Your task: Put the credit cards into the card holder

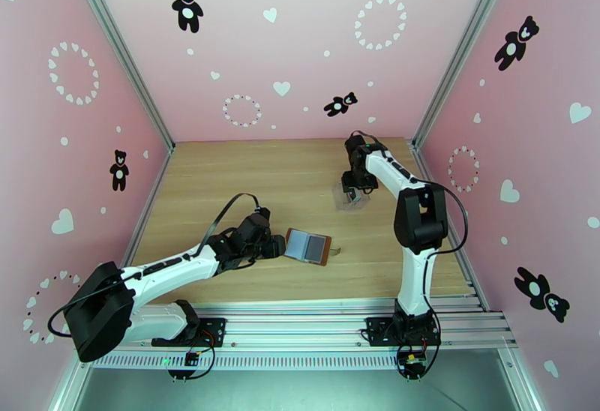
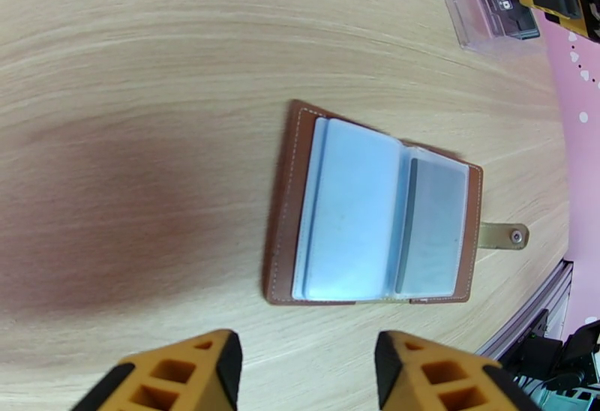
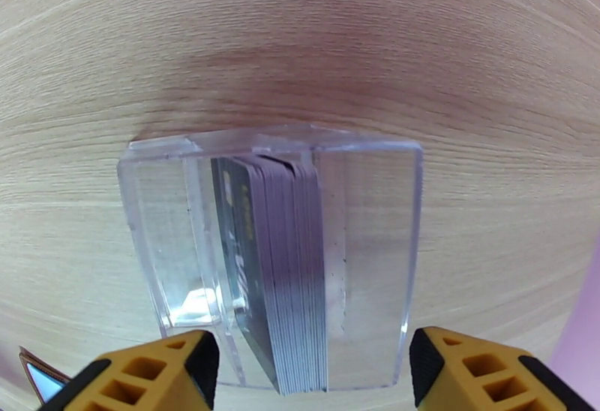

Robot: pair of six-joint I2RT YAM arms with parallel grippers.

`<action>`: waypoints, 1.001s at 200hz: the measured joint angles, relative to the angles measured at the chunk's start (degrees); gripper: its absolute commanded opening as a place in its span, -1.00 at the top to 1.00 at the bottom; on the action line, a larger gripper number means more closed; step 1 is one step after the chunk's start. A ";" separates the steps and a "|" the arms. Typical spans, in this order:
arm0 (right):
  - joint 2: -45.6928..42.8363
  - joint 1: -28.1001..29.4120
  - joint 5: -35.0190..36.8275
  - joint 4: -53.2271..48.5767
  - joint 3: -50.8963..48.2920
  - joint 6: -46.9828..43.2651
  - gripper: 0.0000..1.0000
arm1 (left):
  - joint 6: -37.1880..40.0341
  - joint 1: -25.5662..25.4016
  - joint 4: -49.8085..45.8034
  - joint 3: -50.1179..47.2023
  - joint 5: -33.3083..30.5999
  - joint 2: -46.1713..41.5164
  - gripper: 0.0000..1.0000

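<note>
Counted from left to right on the wooden table (image 1: 300, 172): one left gripper (image 1: 279, 244), one card holder (image 1: 307, 246), one clear plastic case (image 1: 351, 196) with one stack of credit cards (image 3: 277, 270), one right gripper (image 1: 352, 187). At the left, jaws parted and released, gripping nothing, with bare wood between the yellow fingertips (image 2: 217, 360). Just right of that gripper, close but apart from it, the brown card holder lying open and flat on the near middle of the table, snap tab (image 2: 504, 236) pointing right. Farther back and to the right, well apart from the card holder, the case, with the right gripper directly over it, jaws spread wide and clamped on nothing. From above, cards too small to make out; from the right wrist, a tight stack standing on edge inside the case, too many thin edges to count surely. From the left wrist, pale see-through pockets in the card holder and "VIP" lettering on the front card.
</note>
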 measured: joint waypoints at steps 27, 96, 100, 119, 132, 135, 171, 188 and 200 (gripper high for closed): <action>1.44 -0.07 0.61 -0.94 1.33 -0.04 -0.41 | -0.02 0.00 0.55 -0.04 0.00 0.17 -0.05; 3.93 -0.13 3.72 -2.84 3.69 -0.07 -0.38 | -0.02 0.26 1.18 -0.11 0.02 1.18 -0.06; 4.00 -0.13 4.07 -2.93 3.85 0.02 -0.38 | 0.00 0.26 1.20 -0.11 0.02 1.20 -0.06; 4.02 -0.17 5.49 -2.95 3.93 0.44 -0.38 | -0.02 0.26 1.18 -0.11 0.02 1.29 -0.06; 4.00 -0.42 6.01 -2.93 3.93 0.90 -0.36 | -0.02 0.26 1.20 -0.11 0.02 1.29 -0.06; 4.00 -0.44 6.10 -2.93 3.93 1.03 -0.35 | -0.02 0.26 1.18 -0.11 0.02 1.29 -0.06; 2.91 -1.92 6.27 -2.93 3.93 1.73 -0.18 | -0.02 0.26 1.20 -0.11 0.02 1.29 -0.06; 1.79 -2.29 6.43 -2.91 3.91 1.88 -0.08 | -0.20 0.26 1.20 -0.11 0.02 1.29 -0.06; 1.07 -2.36 6.60 -2.93 3.89 1.97 0.03 | -0.22 0.26 1.20 -0.11 0.02 1.29 -0.06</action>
